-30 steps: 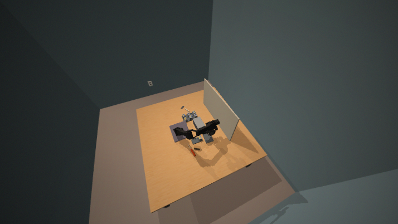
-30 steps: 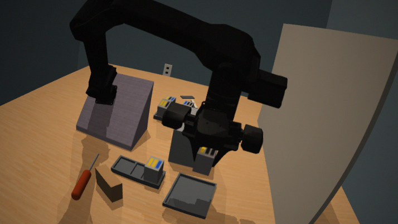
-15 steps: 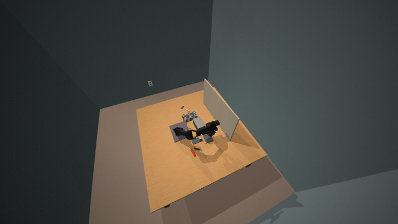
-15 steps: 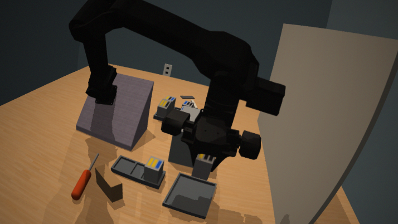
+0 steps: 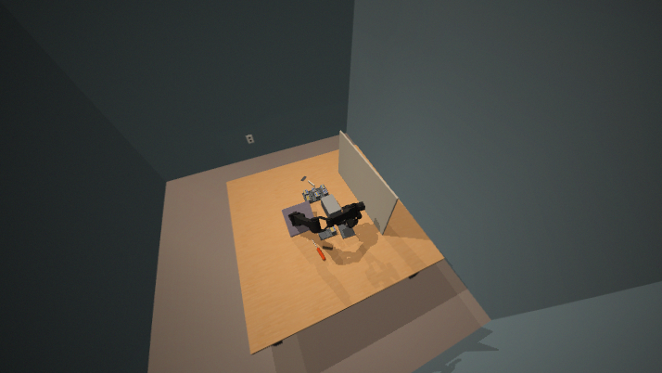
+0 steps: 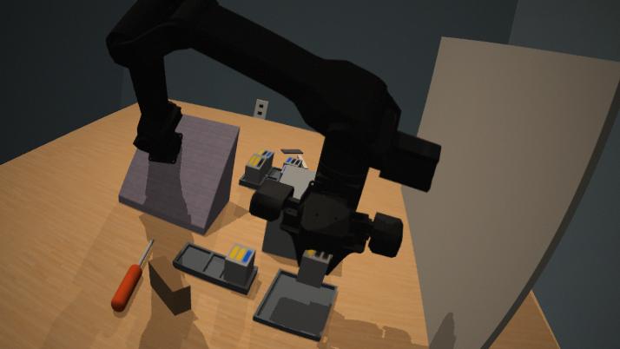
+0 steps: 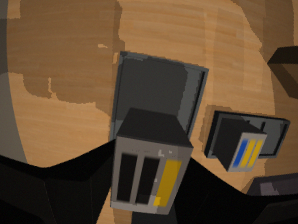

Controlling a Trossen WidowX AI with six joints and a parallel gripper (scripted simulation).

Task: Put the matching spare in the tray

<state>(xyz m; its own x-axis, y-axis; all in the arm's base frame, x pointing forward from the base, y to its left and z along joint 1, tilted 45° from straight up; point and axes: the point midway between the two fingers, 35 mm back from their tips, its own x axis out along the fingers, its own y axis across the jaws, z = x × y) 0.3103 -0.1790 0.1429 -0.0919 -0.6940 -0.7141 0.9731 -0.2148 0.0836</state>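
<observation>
My gripper [image 6: 314, 263] [image 7: 147, 147] is shut on a grey spare unit [image 6: 313, 271] [image 7: 151, 175] with one yellow and two black bars on its top. The unit hangs upright over the rear part of the square dark tray [image 6: 278, 293] [image 7: 150, 82] [image 5: 348, 233]; the wrist view shows tray floor beyond it. Another spare [image 6: 239, 266] [image 7: 250, 151] with two yellow bars and one blue stands in the end slot of a three-slot holder [image 6: 194, 259] [image 7: 275, 131]. No view shows a mounted unit's back code clearly.
A grey box [image 6: 300, 179] [image 5: 331, 205] stands behind the gripper. A rear rack [image 6: 247, 182] holds several units. A purple-grey wedge [image 6: 213, 148] is at the left, a tall panel [image 6: 512, 152] [image 5: 366, 186] at the right. A red screwdriver [image 6: 126, 288] and a brown block [image 6: 167, 286] lie near the holder.
</observation>
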